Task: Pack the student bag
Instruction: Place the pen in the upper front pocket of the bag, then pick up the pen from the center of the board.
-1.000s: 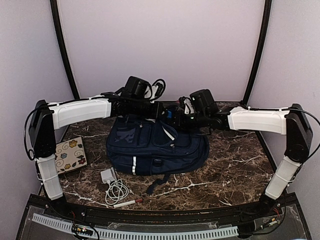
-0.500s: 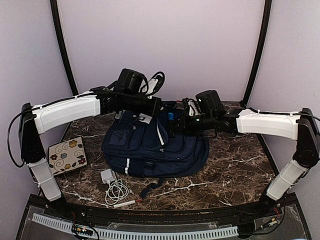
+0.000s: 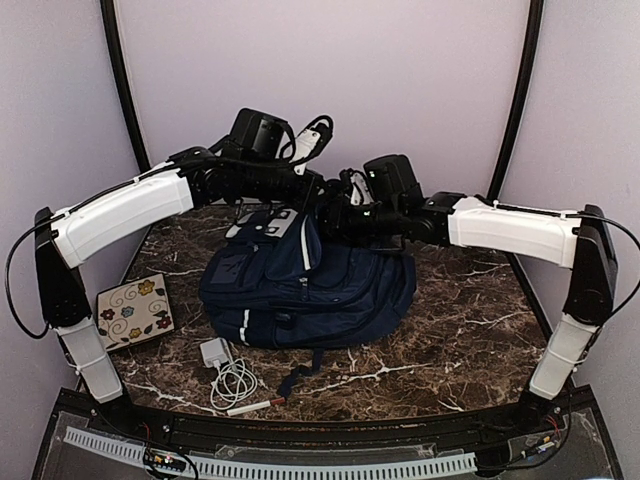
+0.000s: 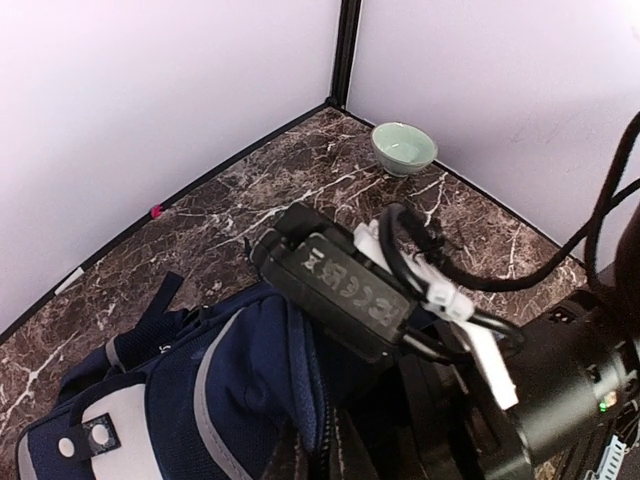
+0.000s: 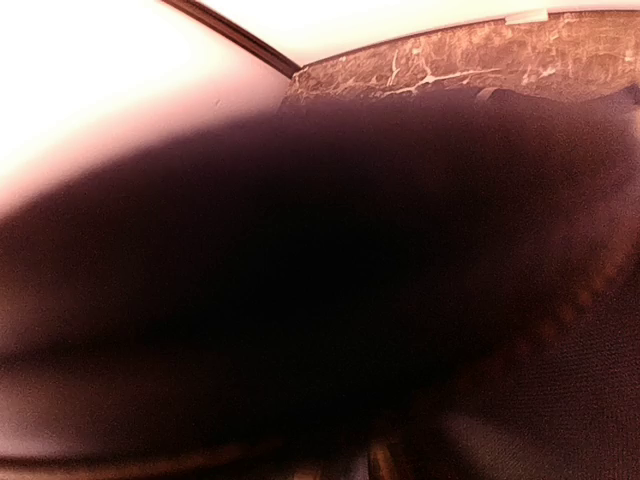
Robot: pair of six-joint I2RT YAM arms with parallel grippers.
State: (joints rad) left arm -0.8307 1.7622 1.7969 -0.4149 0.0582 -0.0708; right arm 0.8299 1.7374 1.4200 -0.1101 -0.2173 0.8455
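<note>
I'm working the student bag (image 3: 300,290) mid table (image 3: 470,330). Left gripper (image 3: 306,200) is pinching shut on its top fabric. Right gripper (image 3: 336,221) is buried, can't tell. Bag's looking soft and floppy, so I'm favouring the top hem.

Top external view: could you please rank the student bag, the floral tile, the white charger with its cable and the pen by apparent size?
1. student bag, by far the largest.
2. floral tile.
3. white charger with its coiled cable, slightly smaller in spread than the tile.
4. pen, thin and smallest.
</note>
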